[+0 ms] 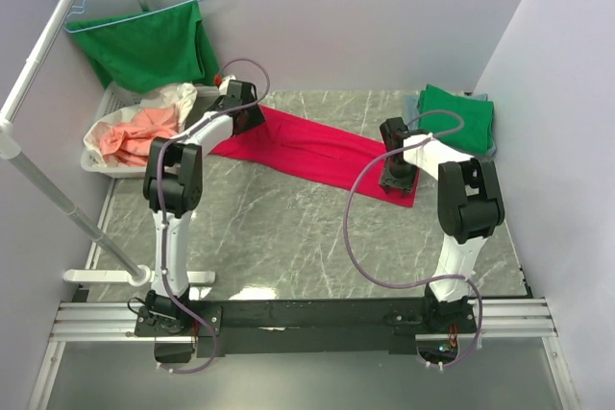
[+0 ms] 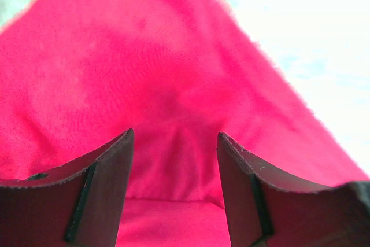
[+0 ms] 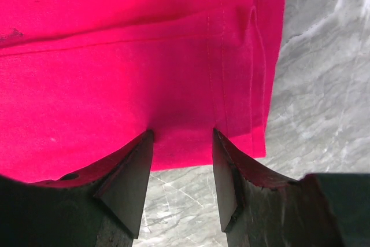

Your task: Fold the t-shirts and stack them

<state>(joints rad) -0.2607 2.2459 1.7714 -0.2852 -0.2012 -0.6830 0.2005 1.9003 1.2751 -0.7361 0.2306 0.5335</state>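
The crimson-red t-shirt (image 1: 307, 149) lies stretched in a long band across the marble table (image 1: 288, 237), from back left to middle right. My left gripper (image 1: 245, 114) is at its left end, jaws open, with red cloth (image 2: 173, 73) filling the view between the fingers (image 2: 110, 166). My right gripper (image 1: 396, 178) is at the right end, open, its fingertips (image 3: 141, 143) resting on the hemmed edge of the red shirt (image 3: 133, 73). A folded grass-green t-shirt (image 1: 459, 117) lies on a grey one (image 1: 413, 106) at the back right.
A white basket (image 1: 96, 162) with orange and white clothes stands at the back left. A green garment (image 1: 154, 45) hangs on a blue hanger from a white rail (image 1: 38, 55). Walls close in the left, back and right sides.
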